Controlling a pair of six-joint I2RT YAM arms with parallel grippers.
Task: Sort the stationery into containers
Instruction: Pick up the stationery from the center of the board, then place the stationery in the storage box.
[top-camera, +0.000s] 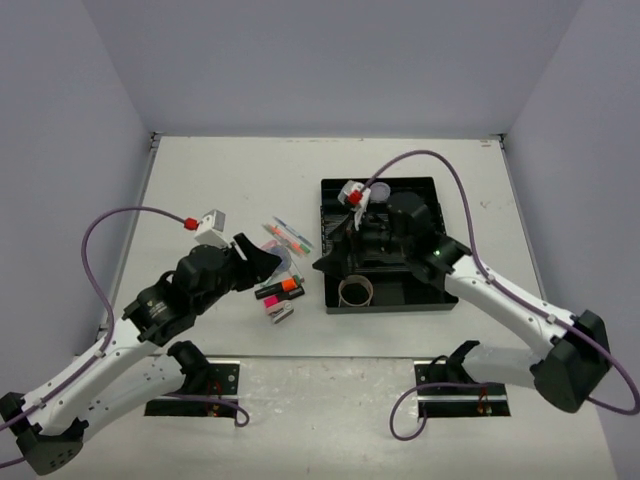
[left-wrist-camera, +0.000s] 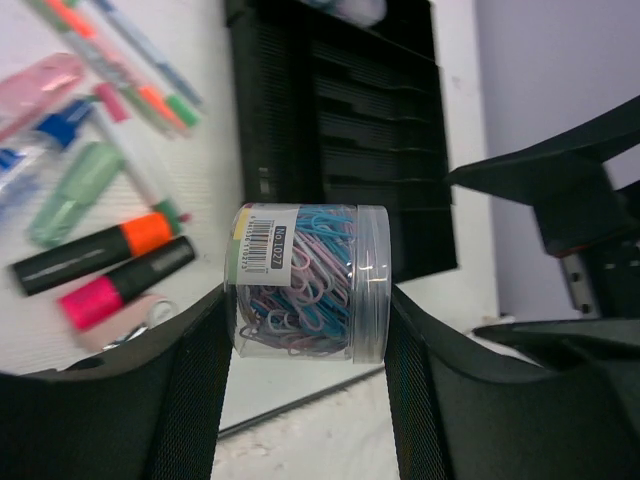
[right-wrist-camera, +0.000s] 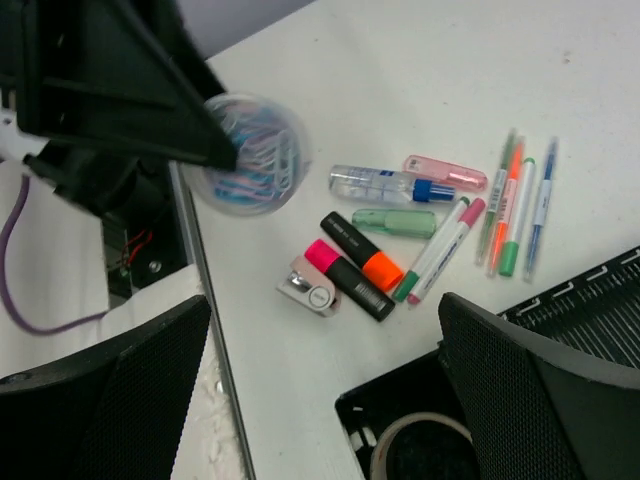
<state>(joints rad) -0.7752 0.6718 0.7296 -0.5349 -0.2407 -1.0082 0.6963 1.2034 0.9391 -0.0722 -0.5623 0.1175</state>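
Note:
My left gripper (left-wrist-camera: 305, 335) is shut on a round clear tub (left-wrist-camera: 310, 280) full of coloured paper clips, pinched at its base and lid and held above the table left of the black organiser tray (left-wrist-camera: 340, 130). The right wrist view shows the same tub (right-wrist-camera: 245, 155) between black fingers. Loose on the table lie thin pens (right-wrist-camera: 515, 215), orange (right-wrist-camera: 362, 258), pink (right-wrist-camera: 340, 272) and green (right-wrist-camera: 395, 222) highlighters, a blue-capped bottle (right-wrist-camera: 385, 184) and a small white block (right-wrist-camera: 308, 290). My right gripper (right-wrist-camera: 320, 400) hangs open over the tray's near left corner, above a tan tape roll (top-camera: 355, 291).
The tray (top-camera: 430, 300) sits right of centre with ribbed slots along its middle. Another clear tub (top-camera: 381, 192) lies at its far end. The loose stationery cluster (top-camera: 282, 270) is just left of the tray, between the two arms. A dark seam (right-wrist-camera: 205, 300) runs beside the cluster.

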